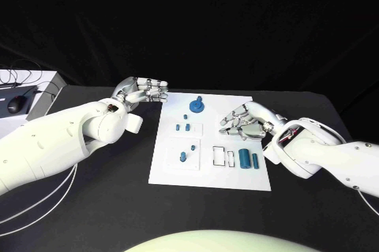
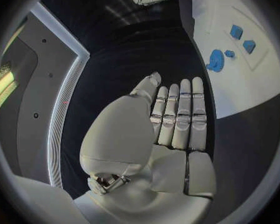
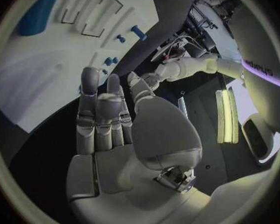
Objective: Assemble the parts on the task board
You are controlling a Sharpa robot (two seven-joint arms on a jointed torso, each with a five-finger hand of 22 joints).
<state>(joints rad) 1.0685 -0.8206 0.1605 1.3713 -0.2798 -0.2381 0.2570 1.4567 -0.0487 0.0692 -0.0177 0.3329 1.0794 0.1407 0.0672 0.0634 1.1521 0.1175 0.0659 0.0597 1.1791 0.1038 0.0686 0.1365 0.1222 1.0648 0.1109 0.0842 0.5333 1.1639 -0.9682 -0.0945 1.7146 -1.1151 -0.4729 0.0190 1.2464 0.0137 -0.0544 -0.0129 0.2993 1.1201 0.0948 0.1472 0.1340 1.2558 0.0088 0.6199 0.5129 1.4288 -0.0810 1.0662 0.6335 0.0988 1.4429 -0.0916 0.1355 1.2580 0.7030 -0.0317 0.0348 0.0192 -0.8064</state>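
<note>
1. Black matte surface (image 1: 103, 208) carries the flat white rectangular task board (image 1: 209, 178) at its centre.
2. Left silver hand (image 1: 142, 91) hovers just beside the board's far left corner, fingers straight and together, holding nothing.
3. Right silver hand (image 1: 245, 122) hangs over the board's right edge, fingers loosely curled, holding nothing.
4. Small blue plastic parts (image 1: 196, 105) lie on the board.

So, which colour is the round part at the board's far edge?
Blue; the round part shows best in the head view.

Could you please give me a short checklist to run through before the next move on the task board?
1. Left hand holds nothing, fingers straight, beside the board's far left corner: ok.
2. Right hand holds nothing, over the board's right edge: ok.
3. Task board lies flat, unobstructed: ok.
4. Long blue cylinder lies loose near the outlined slots: ok.
5. Round blue part seated at the far edge: cannot tell.
</note>
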